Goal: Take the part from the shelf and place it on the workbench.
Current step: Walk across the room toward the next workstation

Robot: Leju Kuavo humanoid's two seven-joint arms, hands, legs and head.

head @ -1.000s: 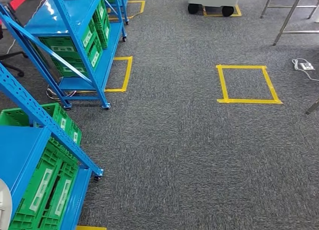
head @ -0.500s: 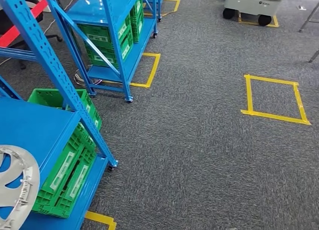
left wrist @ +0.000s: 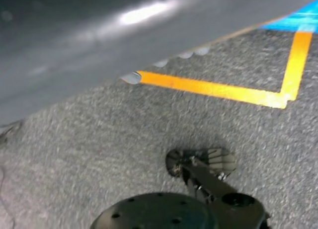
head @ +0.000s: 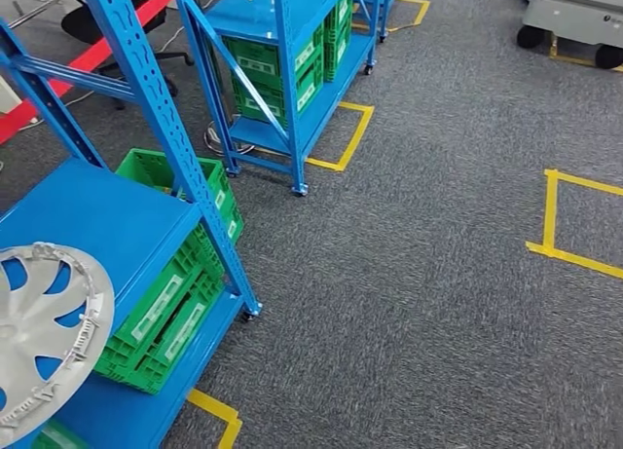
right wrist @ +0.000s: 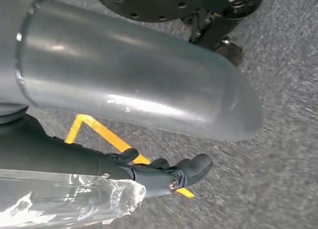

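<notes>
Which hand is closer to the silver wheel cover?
Left, probably: the wheel cover lies on the robot's left side, and the left hand hangs by that shelf; the right hand hangs over carpet.

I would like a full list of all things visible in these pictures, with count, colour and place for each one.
Hubcap: one, silver, lying on the near shelf's blue deck.
Shelves: at least two, blue, on the left, one behind the other.
Crates: several, green, on the lower shelf levels.
Floor tape squares: several, yellow, on the grey carpet.
Cart: one, white, dark wheels, far right.
Office chair base: one, black, behind the shelves.
Red tape: one strip, far left.
Right hand: dark fingers, hanging above the carpet, holding nothing.
</notes>
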